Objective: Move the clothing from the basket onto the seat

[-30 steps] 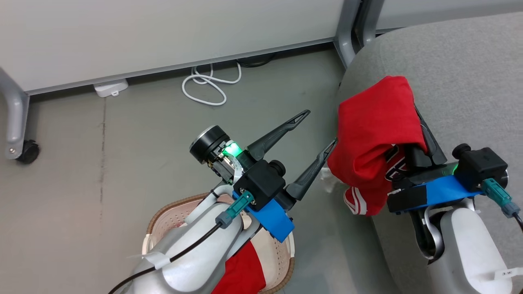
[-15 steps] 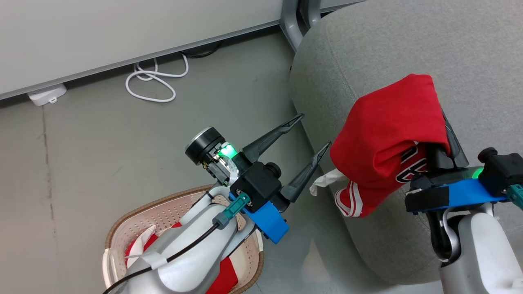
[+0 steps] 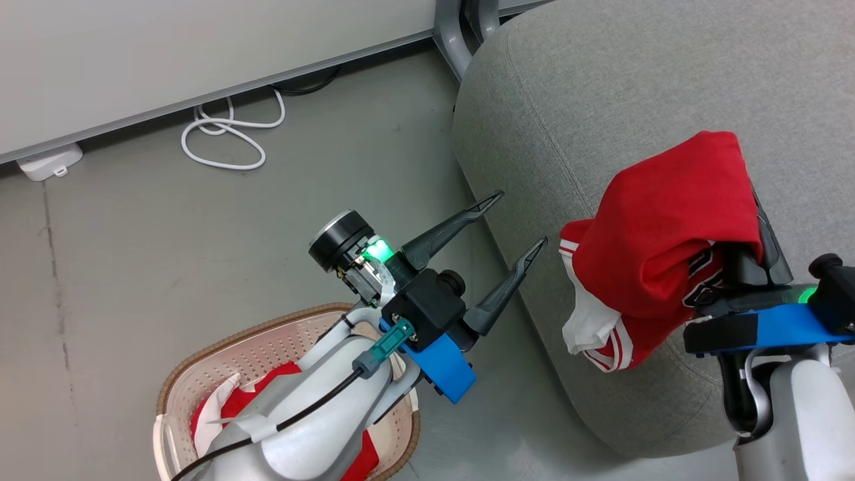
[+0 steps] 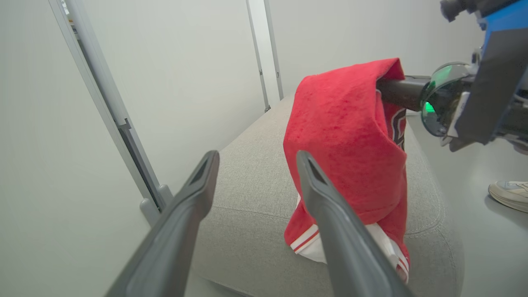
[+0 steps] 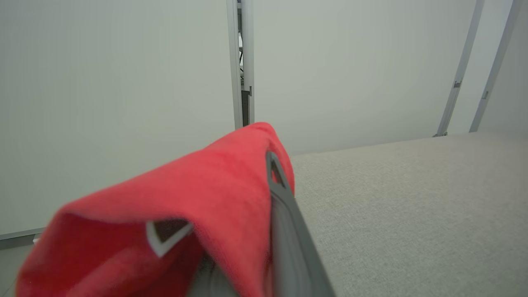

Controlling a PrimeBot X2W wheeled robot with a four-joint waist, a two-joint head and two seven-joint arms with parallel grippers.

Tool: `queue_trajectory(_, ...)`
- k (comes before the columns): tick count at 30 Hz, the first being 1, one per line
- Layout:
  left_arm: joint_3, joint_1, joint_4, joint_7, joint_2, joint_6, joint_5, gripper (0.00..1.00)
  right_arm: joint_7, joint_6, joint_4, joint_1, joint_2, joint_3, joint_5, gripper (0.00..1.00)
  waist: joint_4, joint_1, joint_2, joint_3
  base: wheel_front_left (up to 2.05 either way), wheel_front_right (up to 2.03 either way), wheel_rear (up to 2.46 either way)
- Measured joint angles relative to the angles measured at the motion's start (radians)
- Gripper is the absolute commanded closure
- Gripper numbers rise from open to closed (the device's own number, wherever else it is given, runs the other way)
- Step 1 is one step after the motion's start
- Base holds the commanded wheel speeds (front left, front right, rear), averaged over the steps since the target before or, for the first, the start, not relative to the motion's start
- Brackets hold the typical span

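A red jersey [image 3: 661, 234] with a striped hem and black-and-white numbers hangs draped over my right gripper [image 3: 753, 200], which is shut on it above the grey seat [image 3: 601, 100]. Its hem hangs above the seat, in from the edge. In the right wrist view the jersey [image 5: 198, 194] covers one finger. My left gripper [image 3: 522, 219] is open and holds nothing, beside the seat's rounded corner and left of the jersey [image 4: 346, 140]. The cream basket [image 3: 267, 327] sits on the floor at the lower left, partly behind my left forearm. A second red and white garment [image 3: 247, 401] lies in it.
A coiled white cable [image 3: 227, 133] and a white adapter [image 3: 47, 164] lie on the grey floor by the wall panel. A grey metal post [image 3: 454, 27] stands at the seat's far corner. A person's shoe [image 4: 509, 194] rests on the floor beyond the seat.
The head camera has swung to the right. My right gripper has carried the jersey farther in over the seat, and its hem now hangs above the cushion. The left gripper stays open.
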Motion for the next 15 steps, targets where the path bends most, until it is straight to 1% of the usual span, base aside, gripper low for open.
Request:
queue_trajectory(3, -0.001, 0.000, -0.003, 0.000, 0.001, 0.000, -0.001, 0.00, 0.000, 0.000, -0.024, -0.011, 0.000, 0.001, -0.002, 1.00, 0.000, 0.0000, 0.0000, 0.006, 0.00, 0.00, 0.00)
queue_trajectory(8, 0.000, -0.006, -0.008, 0.000, 0.008, 0.000, 0.004, 0.00, 0.000, 0.000, -0.069, -0.101, 0.000, -0.016, -0.029, 1.00, 0.001, 0.0000, 0.0000, 0.035, 0.00, 0.00, 0.00)
queue_trajectory(12, -0.016, -0.039, -0.010, 0.000, 0.014, 0.000, 0.012, 0.00, 0.000, 0.000, -0.106, -0.214, -0.005, -0.070, -0.060, 1.00, 0.005, 0.0000, 0.0000, 0.077, 0.00, 0.00, 0.00)
queue_trajectory(15, -0.028, -0.073, -0.014, 0.000, 0.018, 0.000, 0.013, 0.00, 0.000, 0.000, -0.133, -0.306, -0.036, -0.115, -0.071, 1.00, 0.012, 0.0000, 0.0000, 0.119, 0.00, 0.00, 0.00)
